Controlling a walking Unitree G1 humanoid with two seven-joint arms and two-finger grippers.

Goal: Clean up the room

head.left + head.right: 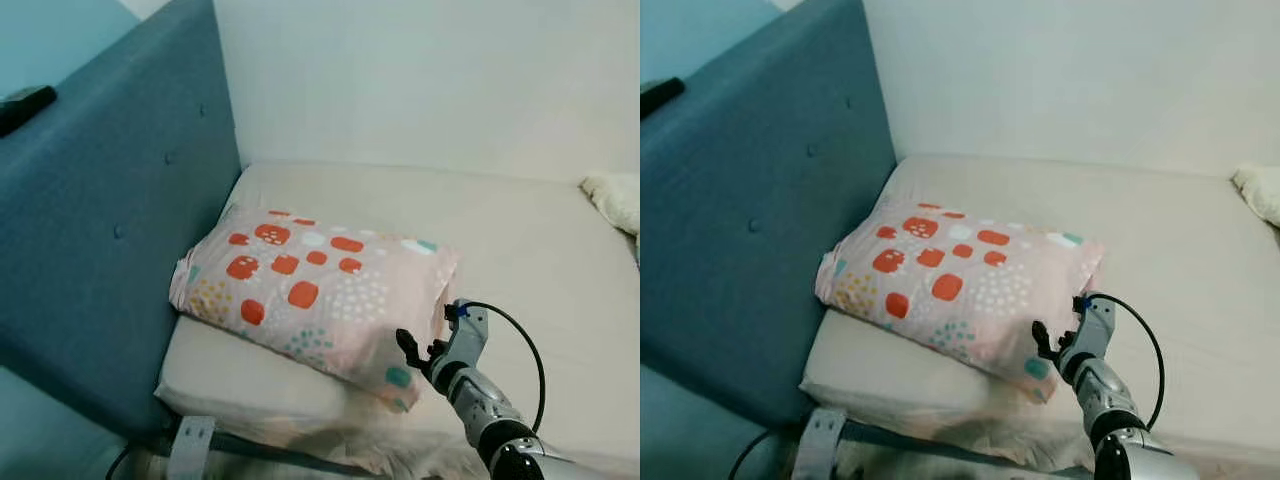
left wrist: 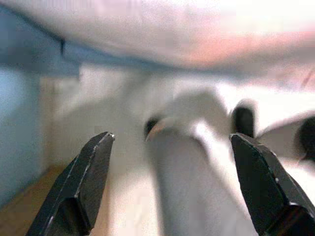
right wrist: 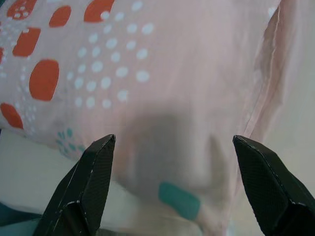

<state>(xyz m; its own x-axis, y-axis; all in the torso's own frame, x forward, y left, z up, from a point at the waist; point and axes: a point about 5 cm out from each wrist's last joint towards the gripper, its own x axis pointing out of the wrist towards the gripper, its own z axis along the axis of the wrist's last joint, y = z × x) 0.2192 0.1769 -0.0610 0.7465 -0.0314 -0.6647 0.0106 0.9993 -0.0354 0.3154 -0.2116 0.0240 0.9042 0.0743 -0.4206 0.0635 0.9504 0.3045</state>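
Right gripper [image 3: 172,189] (fingers spread) near pillow [image 3: 162,73]

Pillow [image 1: 315,291] on mattress [image 1: 530,260], headboard [image 1: 110,210] left.

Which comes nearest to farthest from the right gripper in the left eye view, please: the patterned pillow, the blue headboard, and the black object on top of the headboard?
From the right gripper, jaws open:
1. Patterned pillow, directly in front of the jaws, at its near corner.
2. Blue headboard, beyond the pillow on the robot's left.
3. Black object, on the headboard's top edge, far upper left.
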